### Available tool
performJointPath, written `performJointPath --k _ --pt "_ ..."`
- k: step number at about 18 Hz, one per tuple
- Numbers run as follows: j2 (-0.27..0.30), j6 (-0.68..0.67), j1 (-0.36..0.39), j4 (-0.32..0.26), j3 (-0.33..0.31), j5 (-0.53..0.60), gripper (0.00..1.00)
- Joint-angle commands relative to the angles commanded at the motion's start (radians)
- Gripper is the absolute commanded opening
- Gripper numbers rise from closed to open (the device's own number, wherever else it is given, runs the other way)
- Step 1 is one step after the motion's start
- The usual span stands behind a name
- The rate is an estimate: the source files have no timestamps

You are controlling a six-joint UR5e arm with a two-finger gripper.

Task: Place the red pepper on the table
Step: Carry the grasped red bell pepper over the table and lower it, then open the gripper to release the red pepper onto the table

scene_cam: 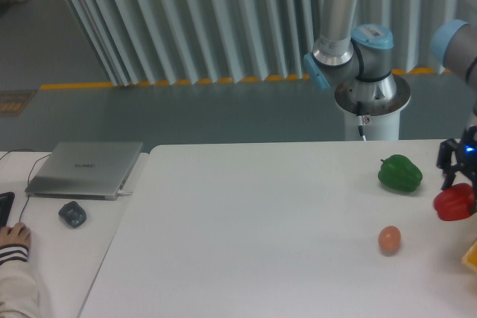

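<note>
While the red pepper (455,202) hangs clamped in the tool (457,184) at the far right edge, well above the surface (261,243) and beside the green pepper (400,173), setting it down and letting go remain.

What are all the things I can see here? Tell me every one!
glossy red bell pepper: one, red, far right edge, held in the tool above the table
green bell pepper: one, green, right side of the table
small orange-pink egg-shaped ball: one, orange-pink, in front of the green pepper
yellow object: one, yellow, cut off at the right edge, cannot tell what it is
large white tabletop: one, white, fills the middle
silver laptop: one, silver, closed, on the side desk at left
dark computer mouse: one, dark grey, in front of the laptop
person's hand: one, striped sleeve, lower left corner
robot arm: one, grey and light blue, behind the table
black tool: one, black, far right, gripping the red pepper
</note>
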Motion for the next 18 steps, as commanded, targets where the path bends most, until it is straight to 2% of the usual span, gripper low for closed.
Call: performJointPath --k 3,7,11,12,15,16,18 --pt "-0.006 -0.113 -0.057 0.051 -0.003 0.000 0.48" --pt "-0.035 -0.313 -0.158 0.161 -0.009 0.006 0.48" --pt "-0.052 -0.359 -0.232 0.166 -0.052 0.011 0.48" --pt "-0.069 -0.373 -0.249 0.178 -0.055 0.049 0.48" --pt "-0.109 -0.437 -0.331 0.276 -0.069 0.243 0.48" --pt "-0.121 -0.451 -0.342 0.304 -0.074 0.261 0.48" --pt "-0.127 -0.473 -0.356 0.321 -0.078 0.273 0.48"
